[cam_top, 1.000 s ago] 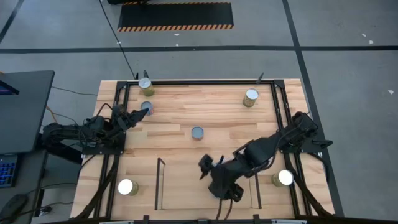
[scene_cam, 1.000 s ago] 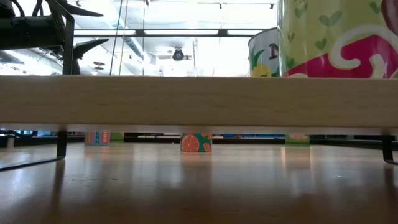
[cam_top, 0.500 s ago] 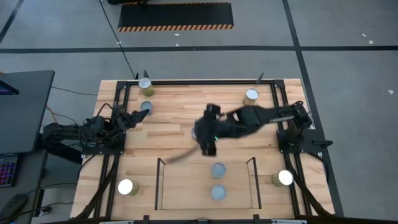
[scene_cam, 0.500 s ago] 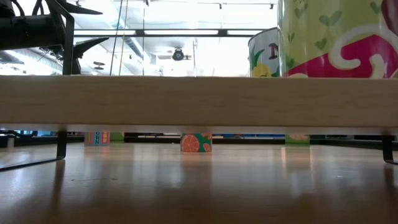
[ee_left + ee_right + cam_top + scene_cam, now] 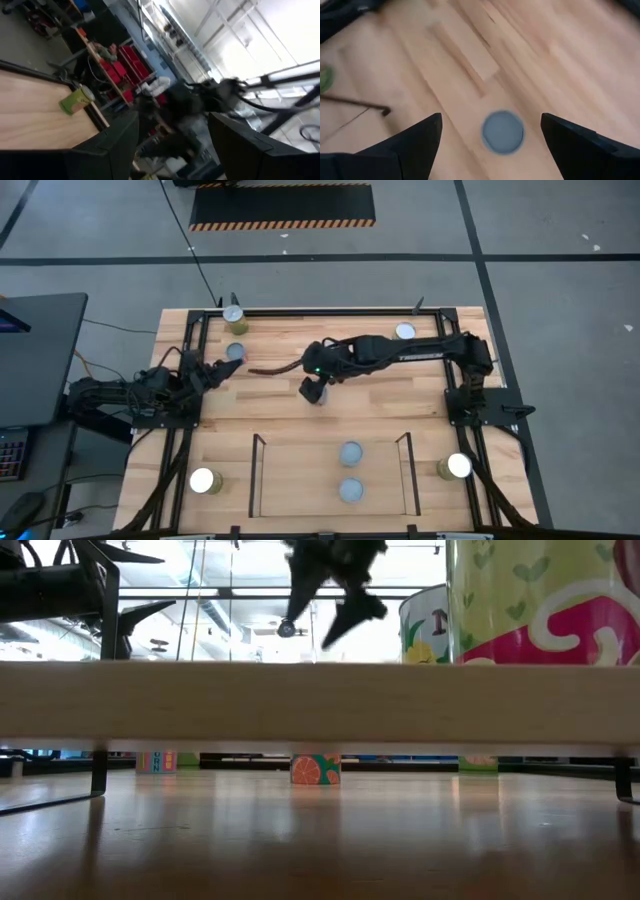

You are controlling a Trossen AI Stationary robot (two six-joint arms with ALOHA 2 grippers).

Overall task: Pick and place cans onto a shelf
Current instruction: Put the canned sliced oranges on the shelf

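Observation:
My right gripper (image 5: 313,387) hangs open above the table's middle, over a can with a dull grey-blue top (image 5: 503,131). The can stands on its base between and below the two fingers, untouched. The low view shows the gripper (image 5: 312,628) high up, open. Two cans (image 5: 350,452) (image 5: 350,490) stand in the light-wood shelf (image 5: 300,470) at the near edge. My left gripper (image 5: 228,364) waits open at the far left, beside another grey-topped can (image 5: 235,351). Other cans stand at the far left (image 5: 233,315), far right (image 5: 405,332), near left (image 5: 203,480) and near right (image 5: 458,467).
Thin black rods (image 5: 258,475) (image 5: 405,468) edge the shelf bay. A larger black frame (image 5: 320,311) runs round the table. In the low view the shelf board (image 5: 320,700) fills the middle, with a printed can (image 5: 540,600) on it. A person sits beyond the table (image 5: 102,50).
My right gripper has left the shelf at the near edge and swung toward the far side, ending over the can in the table's middle. The two cans in the shelf, hidden under the arm a second ago, now show.

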